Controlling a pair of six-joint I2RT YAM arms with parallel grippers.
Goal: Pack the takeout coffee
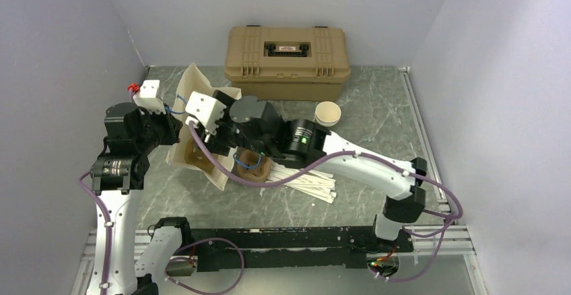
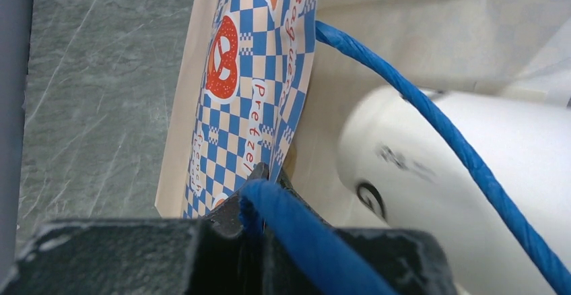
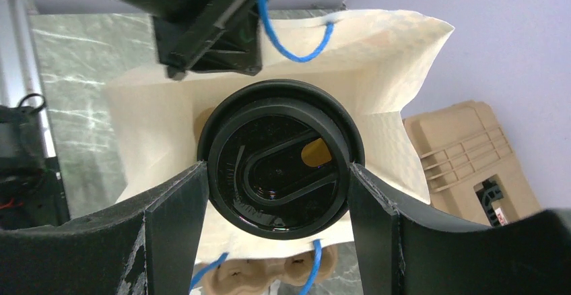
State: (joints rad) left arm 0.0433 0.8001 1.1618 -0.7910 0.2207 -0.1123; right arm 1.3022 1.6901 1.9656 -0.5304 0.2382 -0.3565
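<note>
Currently our right claw point(image 3: 277, 197) is clamped across the round black plastic lid of the takeout coffee point(image 3: 279, 164), centred over the mouth of the open cream paper bag point(image 3: 404, 59). The left claw point(image 2: 261, 190) pinches the bag's paper rim; we judge this holds the mouth spread for lowering.

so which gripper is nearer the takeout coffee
Right. The right gripper clasps the takeout coffee by its lid at the paper bag's mouth; the left gripper sits apart at the bag's rim, pinching its paper edge.
</note>
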